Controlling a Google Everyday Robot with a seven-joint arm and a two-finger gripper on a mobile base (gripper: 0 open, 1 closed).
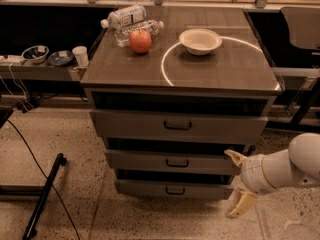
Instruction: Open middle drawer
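The middle drawer (141, 160) is sitting between the top drawer (130, 124) and bottom drawer (142, 188), three in all, under the bench (225, 71). The single hand (237, 180) is hovering just right of its right end, fingers spread apart, gripping nothing. One apple (140, 41), one bowl (200, 40) and two bottles (127, 17) are lying on top.

Looking down from a raised spot in front of the dark brown drawer cabinet (225, 69), facing its fronts at middling range; catching the white two-finger gripper (237, 180), jaws apart, at lower right, near the wide shallow grey middle drawer (145, 160).
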